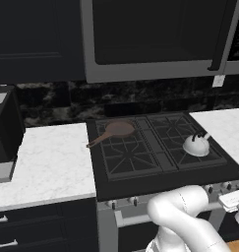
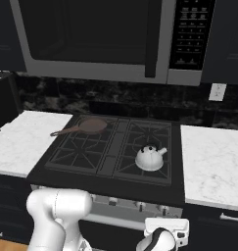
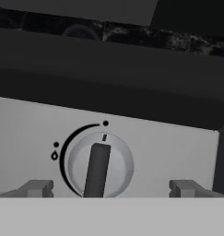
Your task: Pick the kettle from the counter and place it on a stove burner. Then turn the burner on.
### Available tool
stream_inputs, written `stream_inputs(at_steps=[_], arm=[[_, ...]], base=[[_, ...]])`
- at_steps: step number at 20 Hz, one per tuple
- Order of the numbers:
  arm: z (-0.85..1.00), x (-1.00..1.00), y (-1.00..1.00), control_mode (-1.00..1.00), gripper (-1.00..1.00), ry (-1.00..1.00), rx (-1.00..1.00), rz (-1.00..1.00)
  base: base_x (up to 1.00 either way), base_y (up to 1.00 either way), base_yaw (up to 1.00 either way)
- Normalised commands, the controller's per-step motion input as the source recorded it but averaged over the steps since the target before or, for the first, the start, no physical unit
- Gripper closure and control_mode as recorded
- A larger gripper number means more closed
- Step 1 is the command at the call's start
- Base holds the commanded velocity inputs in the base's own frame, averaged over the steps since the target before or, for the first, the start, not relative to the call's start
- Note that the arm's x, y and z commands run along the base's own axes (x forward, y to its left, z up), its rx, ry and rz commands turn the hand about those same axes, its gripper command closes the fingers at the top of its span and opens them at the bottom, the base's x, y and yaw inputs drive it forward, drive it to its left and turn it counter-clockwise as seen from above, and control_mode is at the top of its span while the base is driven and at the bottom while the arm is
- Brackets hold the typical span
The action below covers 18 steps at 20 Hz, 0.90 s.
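Kettle (image 1: 196, 145), small and white-silver with a black arched handle, sits on the front right stove burner (image 1: 192, 142) of the black cooktop in the left base view. A brown frying pan (image 1: 113, 132) rests on the back left grate. White marble bench (image 1: 52, 162) lies to either side.

From the right base view, the kettle's short spout points toward the right, and a row of small knobs runs along the stove's front panel below it. The white hand of the arm hangs low in front of that panel, under the kettle's burner.

In the hand view, the claw (image 3: 111, 188) is spread wide and holds nothing; its two grey fingertips (image 3: 37, 188) stand either side of a round silver knob (image 3: 100, 166). The knob's dark bar stands almost upright, lying straight ahead between the tips. A small flame symbol (image 3: 54, 156) and dots mark the dial; no readable writing appears. Judging by this, the kettle is placed and turning the knob remains.
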Motion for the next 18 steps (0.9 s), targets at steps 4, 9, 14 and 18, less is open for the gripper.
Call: stream_inputs(at_steps=[4, 9, 14, 18], arm=[[0.00, 0.00, 0.00, -1.00, -1.00, 0.00, 0.00, 0.00], [0.10, 0.00, 0.06, -1.00, -1.00, -0.05, 0.00, 0.00], [0.20, 0.00, 0.17, -1.00, -1.00, -0.03, -0.01, 0.00], [0.00, 0.00, 0.00, -1.00, -1.00, 0.00, 0.00, 0.00]], base=[[0.00, 0.00, 0.00], [0.00, 0.00, 0.00], [0.00, 0.00, 0.00], [0.00, 0.00, 0.00]])
